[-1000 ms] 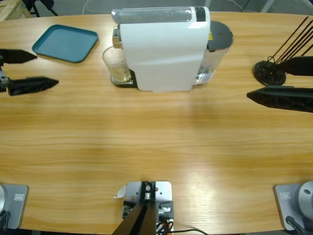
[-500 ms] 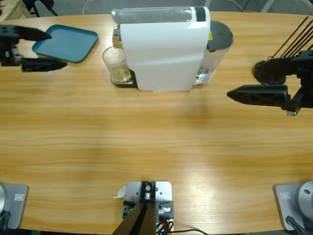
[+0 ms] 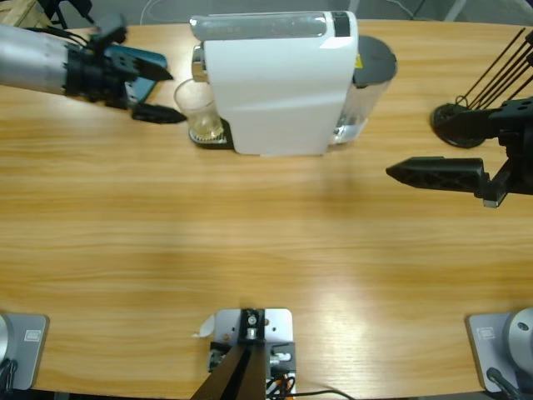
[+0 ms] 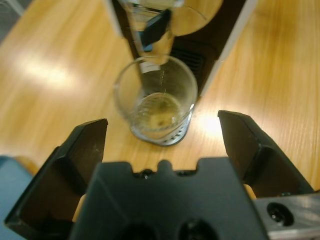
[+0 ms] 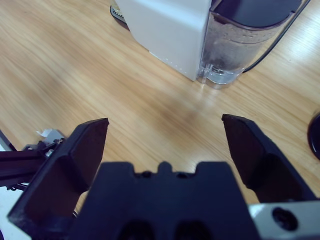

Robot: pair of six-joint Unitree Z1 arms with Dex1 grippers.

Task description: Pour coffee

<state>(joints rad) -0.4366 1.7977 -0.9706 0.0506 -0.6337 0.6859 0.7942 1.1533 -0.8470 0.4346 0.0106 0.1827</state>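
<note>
Your left hand (image 3: 158,93) sat near the tabletop's (image 3: 266,242) far left corner with its jaws spread wide and gripping nothing, and it covered most of the blue tray (image 3: 133,58) behind it, so you could see only a sliver of that tray. The glass (image 3: 197,111) stood just beyond the fingertips, on the drip grate under the spout of the white machine (image 3: 279,83); in your left wrist view the glass (image 4: 156,100) lay between the two jaws but apart from both. The coffee (image 4: 159,109) was a shallow amber pool at the glass bottom, with a thin stream falling into it from the spout. The machine's body hid the far side of the glass from above, and its water tank (image 3: 371,87) was partly tucked behind it.

Your right hand (image 3: 396,172) hovered near the right edge, jaws released and wide apart, well clear of the machine. The black stand (image 3: 456,123) with thin rods ran off the right edge, half hidden by that arm. The whole near half of the tabletop lay bare wood between the two hands.
</note>
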